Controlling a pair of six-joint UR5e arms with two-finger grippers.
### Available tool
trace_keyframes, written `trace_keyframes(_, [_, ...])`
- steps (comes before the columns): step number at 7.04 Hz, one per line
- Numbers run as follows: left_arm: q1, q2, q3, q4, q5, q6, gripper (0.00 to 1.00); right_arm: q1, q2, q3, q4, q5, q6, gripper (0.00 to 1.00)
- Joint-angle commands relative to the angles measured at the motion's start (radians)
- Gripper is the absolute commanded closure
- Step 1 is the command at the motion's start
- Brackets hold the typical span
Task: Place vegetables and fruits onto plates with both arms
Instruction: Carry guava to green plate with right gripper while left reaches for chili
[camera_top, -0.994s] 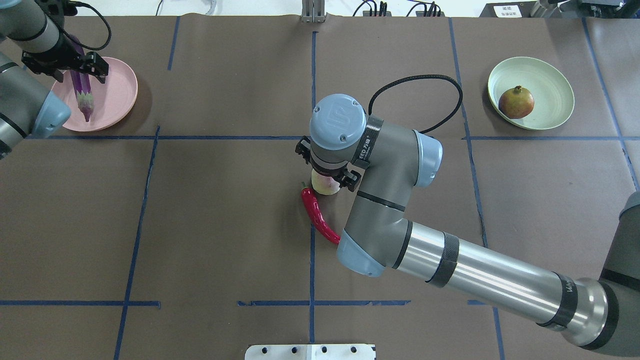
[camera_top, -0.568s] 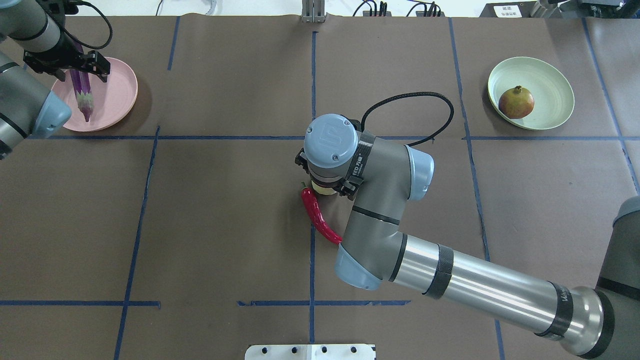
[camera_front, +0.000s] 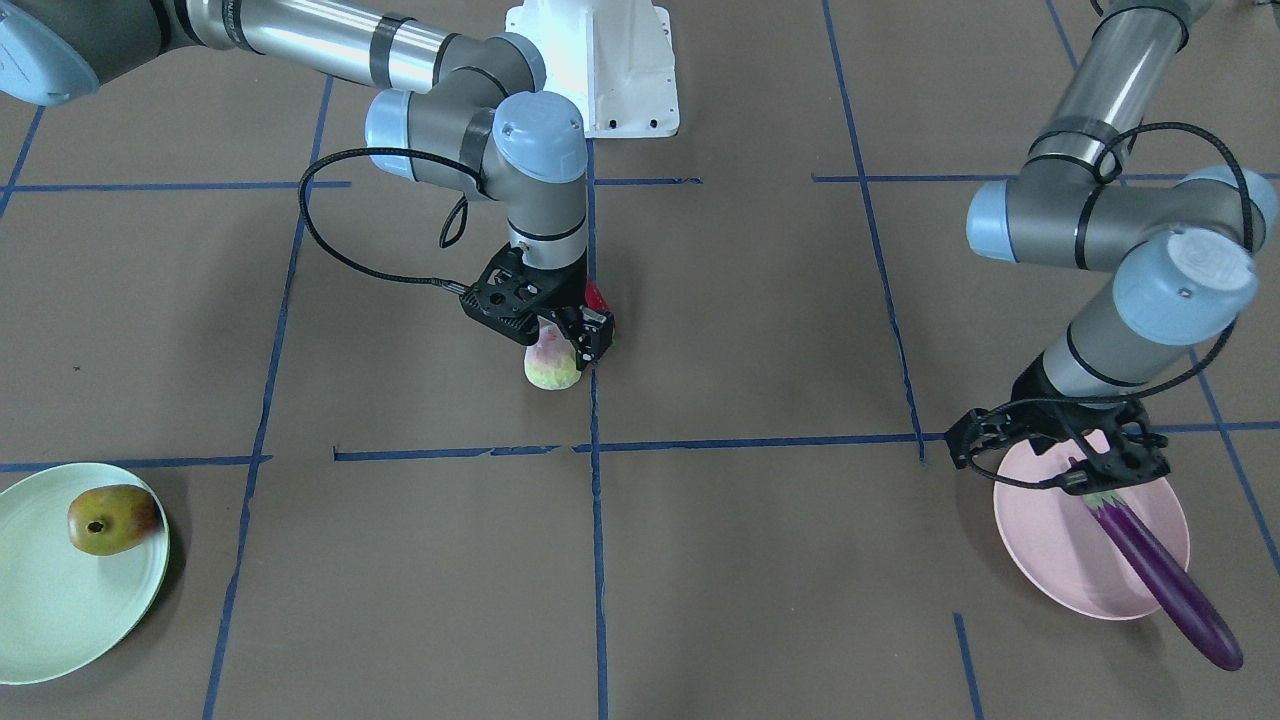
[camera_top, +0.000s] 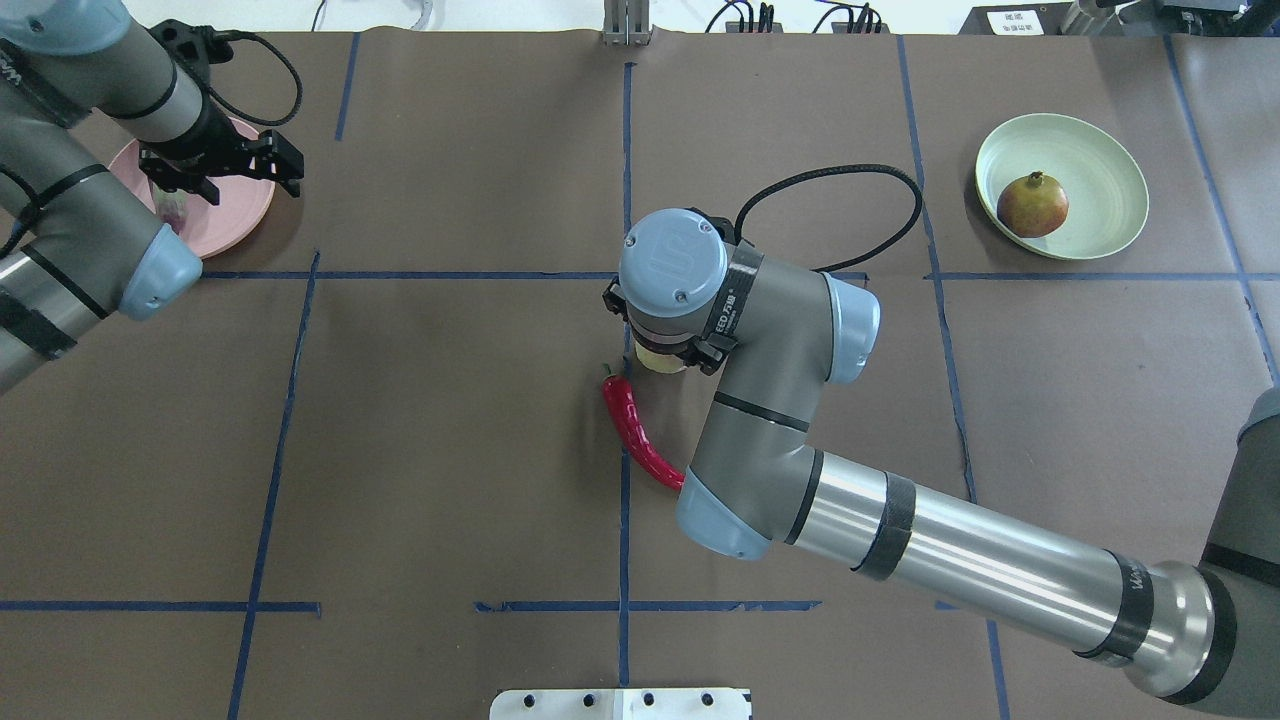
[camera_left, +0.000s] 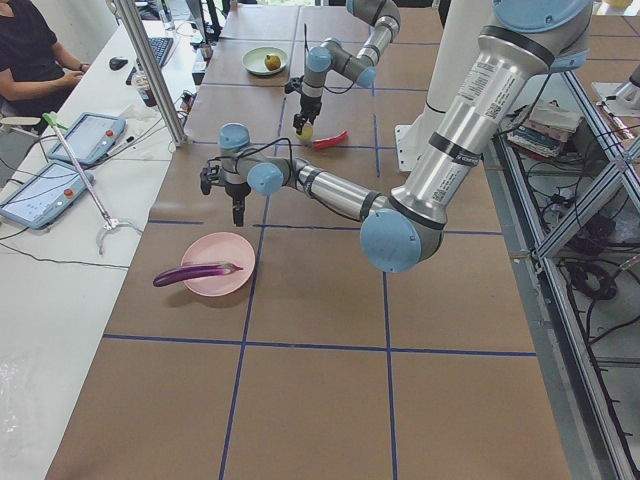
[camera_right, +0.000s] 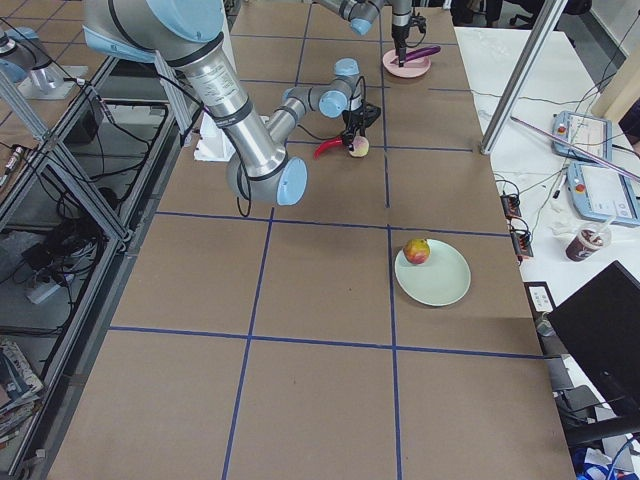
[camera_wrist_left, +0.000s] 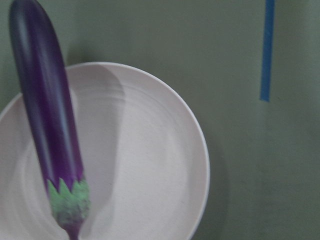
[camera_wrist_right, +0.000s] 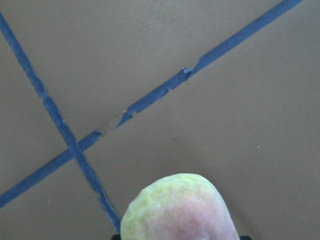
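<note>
My right gripper (camera_front: 560, 345) is shut on the pale green-and-pink peach-like fruit (camera_front: 550, 368) at the table's middle, at or just above the surface; the fruit fills the bottom of the right wrist view (camera_wrist_right: 180, 210). The red chili (camera_top: 635, 430) lies right beside it, partly under my right arm. The purple eggplant (camera_front: 1160, 580) lies on the pink plate (camera_front: 1050, 540) with its tip over the rim. My left gripper (camera_front: 1060, 465) is open and empty above that plate. The pomegranate-like fruit (camera_top: 1032, 204) sits in the mint green plate (camera_top: 1110, 160).
Blue tape lines (camera_top: 623, 150) divide the brown table cover. The white base block (camera_front: 610, 70) stands at the robot's side of the table. Operators' tablets (camera_left: 50, 170) lie on a side bench by a seated person.
My left gripper has moved right, away from the eggplant, which stays on the pink plate. My right gripper came down around the peach-like fruit and has shifted slightly with it.
</note>
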Motion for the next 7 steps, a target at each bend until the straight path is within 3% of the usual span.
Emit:
trace_keyframes(1, [0.153,-0.001,-0.132,0.003,0.006,-0.169,0.00,0.106,-0.052,0.014,0.002,0.015,-0.167,1.00])
trace_keyframes(3, [0.294,-0.042,-0.194,0.006,0.038,-0.355,0.00,0.291,-0.117,0.011,0.011,0.084,-0.452,1.00])
trace_keyframes(4, [0.380,-0.062,-0.194,0.009,0.124,-0.397,0.00,0.389,-0.140,-0.004,0.010,0.138,-0.586,1.00])
trace_keyframes(5, [0.440,-0.082,-0.194,0.015,0.169,-0.433,0.00,0.484,-0.145,-0.060,0.010,0.181,-0.728,1.00])
trace_keyframes(7, [0.497,-0.146,-0.178,0.038,0.171,-0.588,0.00,0.596,-0.145,-0.177,0.013,0.189,-0.907,1.00])
